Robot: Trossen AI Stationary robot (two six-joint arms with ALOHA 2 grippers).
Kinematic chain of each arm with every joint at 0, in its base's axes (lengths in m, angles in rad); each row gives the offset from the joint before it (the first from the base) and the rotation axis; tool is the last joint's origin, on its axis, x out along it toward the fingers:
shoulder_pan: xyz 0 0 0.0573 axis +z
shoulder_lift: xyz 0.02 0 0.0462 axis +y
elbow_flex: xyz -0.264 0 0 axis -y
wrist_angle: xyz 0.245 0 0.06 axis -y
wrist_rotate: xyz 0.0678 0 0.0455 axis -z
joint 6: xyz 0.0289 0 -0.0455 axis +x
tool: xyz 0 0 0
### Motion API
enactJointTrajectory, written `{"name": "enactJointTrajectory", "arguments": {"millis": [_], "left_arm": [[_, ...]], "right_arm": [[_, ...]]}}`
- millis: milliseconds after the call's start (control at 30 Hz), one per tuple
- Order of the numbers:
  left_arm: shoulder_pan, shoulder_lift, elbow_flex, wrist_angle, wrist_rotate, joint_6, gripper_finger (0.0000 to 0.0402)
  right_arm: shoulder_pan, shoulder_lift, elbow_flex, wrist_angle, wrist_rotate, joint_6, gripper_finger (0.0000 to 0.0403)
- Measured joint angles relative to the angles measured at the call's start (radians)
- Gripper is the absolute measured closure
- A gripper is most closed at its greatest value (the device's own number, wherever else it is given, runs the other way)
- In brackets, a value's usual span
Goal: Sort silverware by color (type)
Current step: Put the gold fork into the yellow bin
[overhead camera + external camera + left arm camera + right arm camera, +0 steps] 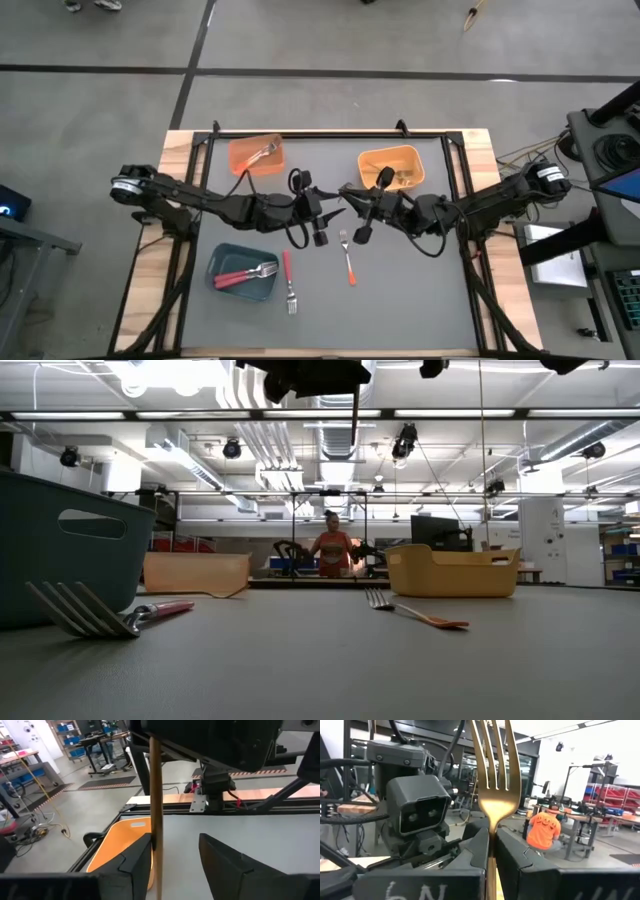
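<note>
An all-gold fork [495,780] stands upright, tines up, lifted above the table's middle between both grippers. My right gripper [491,832] is shut on it. My left gripper [175,839] is open, facing the right one, with its fingers on either side of the fork's handle [155,795]. In the low view the handle [355,425] hangs well clear of the table. In the high view the left gripper [320,218] and right gripper [360,212] meet at the centre. A red-handled fork [288,280] and an orange-handled fork [348,258] lie flat on the mat. My right gripper pinches the gold fork just below its tines, at the neck [492,822], between the two fingers, coming level from the table's right side and across the fork. The fork is upright and lifted clear, with its handle hanging below. My left gripper's open fingers flank the handle; one finger [142,852] is right beside it, and I cannot tell whether it touches.
A teal bin [243,272] at the near left holds red-handled forks. An orange bin [256,153] at the far left and a yellow-orange bin [390,167] at the far right hold forks. A person in an orange shirt [332,550] stands in the room beyond the table.
</note>
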Motion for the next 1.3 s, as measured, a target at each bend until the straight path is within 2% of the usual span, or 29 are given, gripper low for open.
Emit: {"name": "enactJointTrajectory", "arguments": {"millis": [167,367,600,967,1100,1300], "left_arm": [[0.006,0.000,0.000,0.002,-0.008,-0.016,0.0302],[0.015,0.000,0.000,0.009,-0.011,-0.042,0.0390],[0.014,0.002,0.000,0.039,-0.022,-0.042,0.0397],[0.012,0.002,0.000,0.085,-0.070,-0.043,0.0400],[0.012,0.002,0.000,0.078,-0.144,-0.040,0.0400],[0.013,0.008,0.000,0.078,-0.167,-0.043,0.0401]], "right_arm": [[0.000,0.006,0.000,0.020,0.002,-0.008,0.0390],[-0.003,0.004,0.000,0.011,0.004,0.009,0.0390],[-0.006,0.001,0.002,0.008,0.011,0.011,0.0383],[-0.009,0.007,0.002,0.007,0.083,-0.008,0.0303],[-0.019,0.008,0.012,0.004,0.087,-0.024,0.0305],[-0.046,0.050,0.062,0.002,0.083,-0.047,0.0326]]}}
